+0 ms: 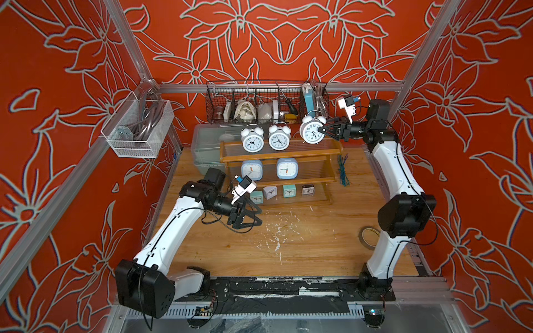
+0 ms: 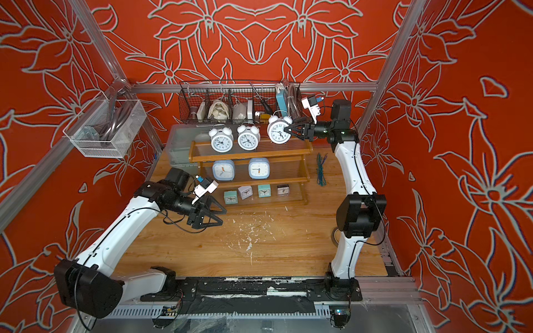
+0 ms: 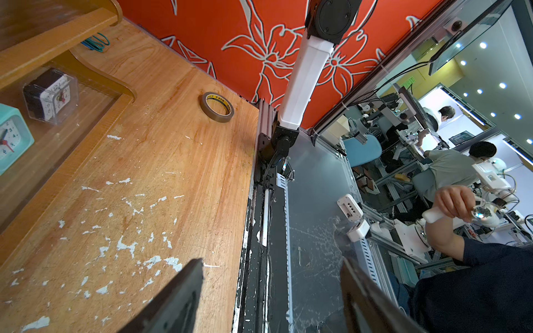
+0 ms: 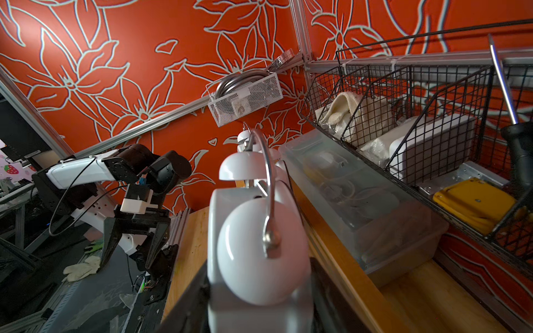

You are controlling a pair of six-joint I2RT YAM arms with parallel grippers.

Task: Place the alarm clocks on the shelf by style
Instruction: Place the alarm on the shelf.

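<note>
While the jaws of the left arm (image 1: pixel 170 230) hang spread and empty over the wooden worktop (image 1: pixel 288 245), close to four tiny cube clocks (image 1: pixel 289 191) on the bottom tier of the orange-brown wooden stepped shelf (image 1: pixel 311 154), a careless swing could knock one off. Two light-blue rounded-square clocks (image 1: pixel 287 168) sit mid-tier. Up top, beside two white round twin-bell clocks (image 1: pixel 253 141), the jaws of the right arm (image 1: pixel 395 178) pinch the third twin-bell clock (image 1: pixel 308 134) at the right end; feet down? Can't tell. Released tilted, it tumbles off.
</note>
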